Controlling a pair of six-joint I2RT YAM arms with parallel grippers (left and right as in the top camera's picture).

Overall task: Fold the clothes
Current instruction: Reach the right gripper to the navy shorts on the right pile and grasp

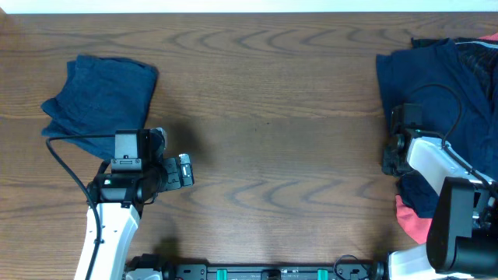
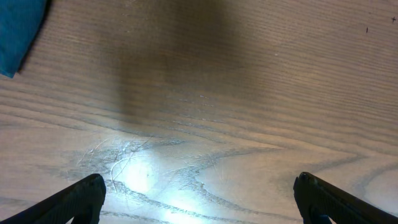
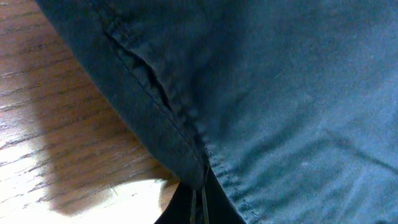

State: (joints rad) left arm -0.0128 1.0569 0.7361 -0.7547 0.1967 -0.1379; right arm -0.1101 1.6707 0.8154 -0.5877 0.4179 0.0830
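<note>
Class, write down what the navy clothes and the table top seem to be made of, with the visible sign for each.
Clothes: probably woven cotton-like cloth, matte; stitched hems, soft creases. Table: wood or wood-look laminate, slight sheen; grain pattern, light glare.

Dark brown wooden worktop (image 1: 272,117) with wavy grain, filling nearly the whole overhead frame. Pale patch of glare on the wood at the lower left of the left wrist view, crossed by fine scratches. Pink cloth (image 1: 410,219) at the lower right of the overhead frame, lying on the worktop, largely covered, only a crumpled corner showing. Narrow white strip (image 1: 233,5) along the top edge. Black rail (image 1: 257,273) with green tabs along the bottom edge, near the centre.
</note>
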